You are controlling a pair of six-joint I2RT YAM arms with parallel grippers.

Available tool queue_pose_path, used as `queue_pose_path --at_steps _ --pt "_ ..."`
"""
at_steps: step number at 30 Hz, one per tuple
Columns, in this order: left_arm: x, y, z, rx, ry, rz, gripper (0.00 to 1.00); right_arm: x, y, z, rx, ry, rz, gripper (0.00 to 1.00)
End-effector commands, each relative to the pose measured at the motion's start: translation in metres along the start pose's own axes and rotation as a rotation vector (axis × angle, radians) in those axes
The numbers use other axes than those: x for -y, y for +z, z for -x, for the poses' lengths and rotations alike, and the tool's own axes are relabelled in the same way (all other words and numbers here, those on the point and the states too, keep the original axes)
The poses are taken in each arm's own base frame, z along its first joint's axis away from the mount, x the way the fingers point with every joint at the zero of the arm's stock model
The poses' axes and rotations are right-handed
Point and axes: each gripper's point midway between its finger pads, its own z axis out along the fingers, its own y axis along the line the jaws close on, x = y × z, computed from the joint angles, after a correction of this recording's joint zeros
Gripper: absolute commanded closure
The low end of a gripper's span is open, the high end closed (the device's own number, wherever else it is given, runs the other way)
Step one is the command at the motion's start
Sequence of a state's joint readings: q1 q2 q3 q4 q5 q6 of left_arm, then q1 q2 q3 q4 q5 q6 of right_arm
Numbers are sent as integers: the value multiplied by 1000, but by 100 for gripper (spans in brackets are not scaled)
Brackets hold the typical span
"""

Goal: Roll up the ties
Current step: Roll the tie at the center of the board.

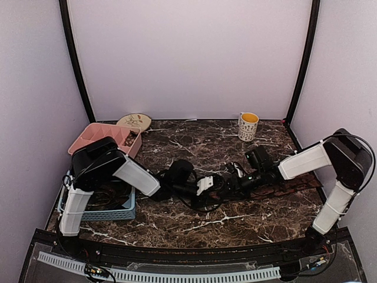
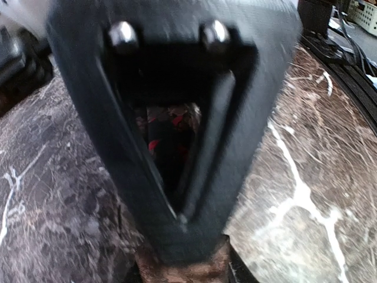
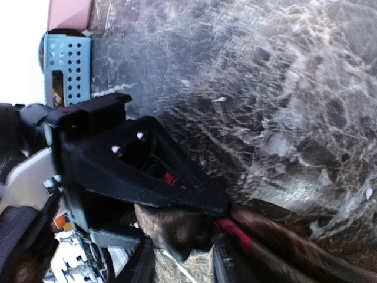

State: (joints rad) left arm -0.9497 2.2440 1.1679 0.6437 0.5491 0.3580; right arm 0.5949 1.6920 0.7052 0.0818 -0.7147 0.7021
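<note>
A reddish-brown tie [image 1: 294, 187] lies as a flat strip across the right of the marble table [image 1: 194, 147], running toward the centre. My two grippers meet at its near end. My left gripper [image 1: 203, 184] has its fingers apart, on either side of the brown fabric [image 2: 182, 270]. In the right wrist view the left gripper [image 3: 224, 206] presses on the tie [image 3: 177, 227] beside a red label [image 3: 235, 233]. My right gripper [image 1: 228, 184] has its fingers on either side of the bunched tie end [image 3: 185, 265] and grips it. Other ties are visible in the blue basket and the pink tray.
A pink divided tray [image 1: 100, 137] stands at the back left, with a pale plate [image 1: 134, 122] behind it. A blue perforated basket [image 1: 112, 209] sits by the left arm. A spotted mug [image 1: 248, 125] stands at the back right. Black cables [image 1: 194, 203] loop near the grippers.
</note>
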Motion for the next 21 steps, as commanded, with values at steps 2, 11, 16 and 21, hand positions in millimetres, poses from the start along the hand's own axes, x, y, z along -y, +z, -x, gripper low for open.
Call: queue_pose_path --at_steps 2,11,16,21 --pt "19 -25 -37 -134 -71 -37 71 -24 -7 8 24 -30 43 62" --pt "24 -39 -44 -160 -97 -30 72 -37 23 -2 -54 -53 54 61" --pt "24 -44 -44 -151 -103 -29 72 -40 31 -4 -78 -63 55 69" --pt "23 -52 -46 -153 -107 -27 72 -43 37 -2 -88 -72 56 97"
